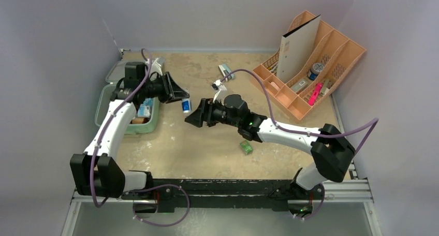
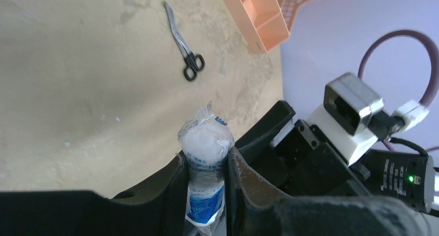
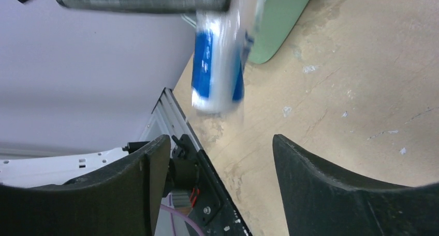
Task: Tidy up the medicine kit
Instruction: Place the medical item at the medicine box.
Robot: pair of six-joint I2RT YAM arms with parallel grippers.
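Our left claw [image 1: 183, 97] is clenched on 1 bandage roll [image 1: 186, 106], long axis approx 12-to-6 in the top view. The medicine kit [image 1: 135, 129] sits open at 9 o'clock from that claw, so the left arm is nearer. Our right claw [image 1: 193, 117] is spread wide w/ nothing in it, just beside the roll. Count: 1 kit, 1 roll, 1 green box [image 1: 246, 147], 1 scissors [image 2: 187, 49].

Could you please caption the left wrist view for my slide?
Left pincer clamps a blue-and-white wrapped roll, with black-handled scissors lying beyond.
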